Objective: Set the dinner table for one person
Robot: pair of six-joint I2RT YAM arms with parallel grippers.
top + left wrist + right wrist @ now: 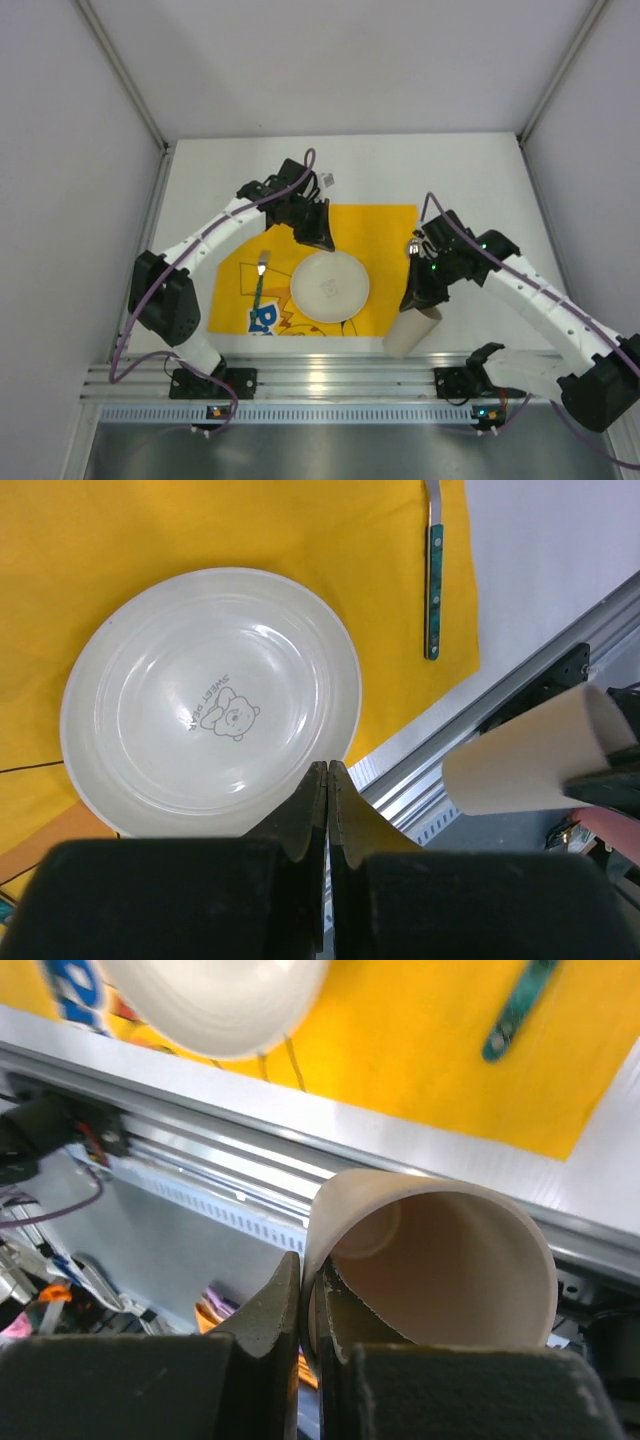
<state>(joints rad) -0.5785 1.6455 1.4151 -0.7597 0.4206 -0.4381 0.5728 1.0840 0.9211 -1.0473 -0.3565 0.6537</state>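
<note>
The white worktop (450, 170) fills the overhead view, with a ribbed rail (330, 385) along its near edge and a yellow printed mat (385, 225) lying on its middle. On the mat sit a white plate (330, 287) and, to its left and apart from it, a green-handled fork (260, 285).

The left gripper (317, 238) hangs over the mat's far part, just beyond the plate. Only its own wrist camera shows the state: the fingers (316, 800) are pressed together with nothing between them. That camera also shows a small bear print in the middle of the plate (210, 700), which is too small to read from above.

The right gripper (413, 300) holds a paper cup (408, 335), tilted, just off the mat's right near corner by the rail. From above the grip is hidden. The right wrist camera shows it: the gripper (312, 1285) pinches the cup (440, 1250) by its rim, one finger inside and one outside, with the open mouth facing the lens. Whether the cup's base touches the worktop cannot be told.
</note>
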